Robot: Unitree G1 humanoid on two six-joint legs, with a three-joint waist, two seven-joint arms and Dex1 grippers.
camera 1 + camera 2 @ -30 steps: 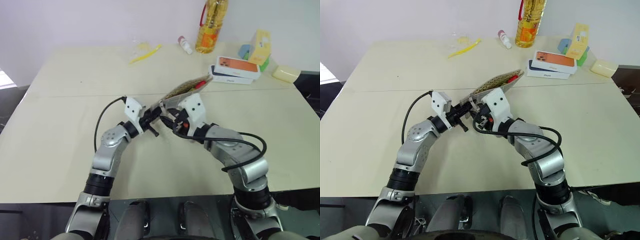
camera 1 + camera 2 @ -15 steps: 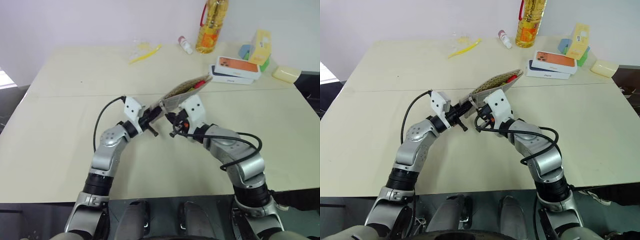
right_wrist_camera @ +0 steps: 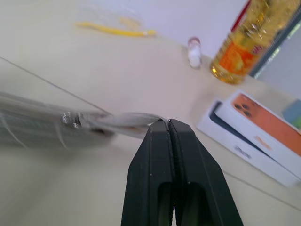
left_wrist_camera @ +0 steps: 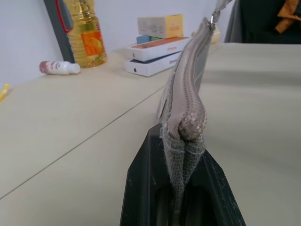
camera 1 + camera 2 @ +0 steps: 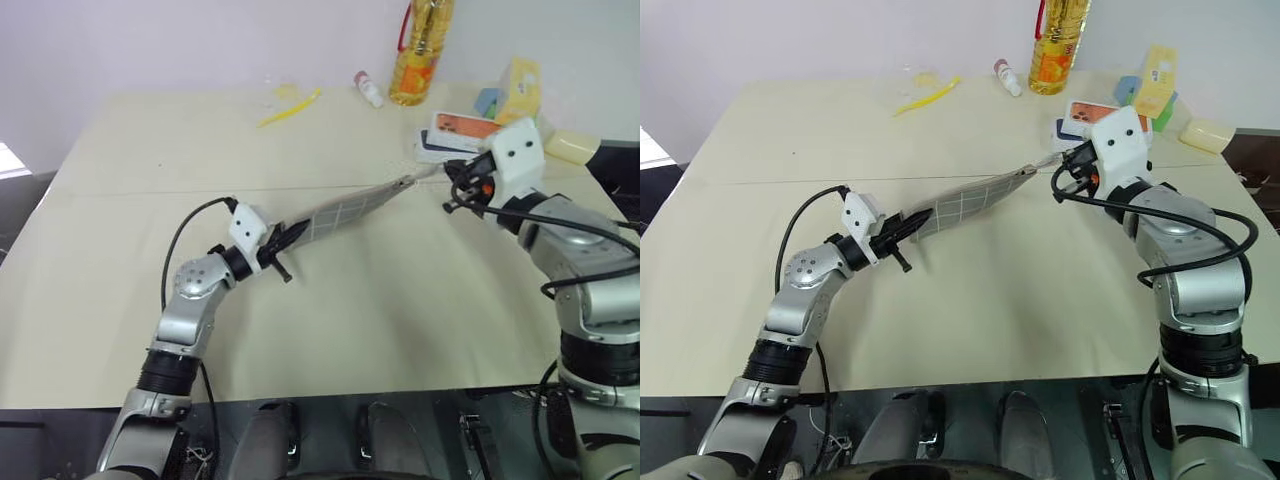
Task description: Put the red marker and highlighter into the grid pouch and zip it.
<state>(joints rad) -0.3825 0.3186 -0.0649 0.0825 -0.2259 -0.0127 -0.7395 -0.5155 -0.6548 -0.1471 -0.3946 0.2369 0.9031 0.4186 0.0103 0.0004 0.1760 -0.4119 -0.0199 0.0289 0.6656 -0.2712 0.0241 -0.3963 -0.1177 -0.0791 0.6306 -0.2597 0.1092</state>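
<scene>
1 grid pouch (image 5: 970,197), 2 phone boxes (image 4: 157,55), 1 oil bottle (image 5: 421,50), 1 white tube (image 5: 369,89).

oil bottle (image 5: 421,52): stood upright at the table's (image 5: 130,300) far edge
white tube (image 5: 369,89): laid beside it
phone boxes (image 4: 160,55): stacked
yellow stick (image 5: 290,108): possibly a toothbrush

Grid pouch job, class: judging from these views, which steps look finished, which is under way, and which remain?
Done: no marker or highlighter lies on the table; the pouch looks zipped along its edge.
In hand: the left end effector clamps one pouch end; the right end effector pinches the zip pull at the far end.
Left: release and lay the pouch down.
</scene>
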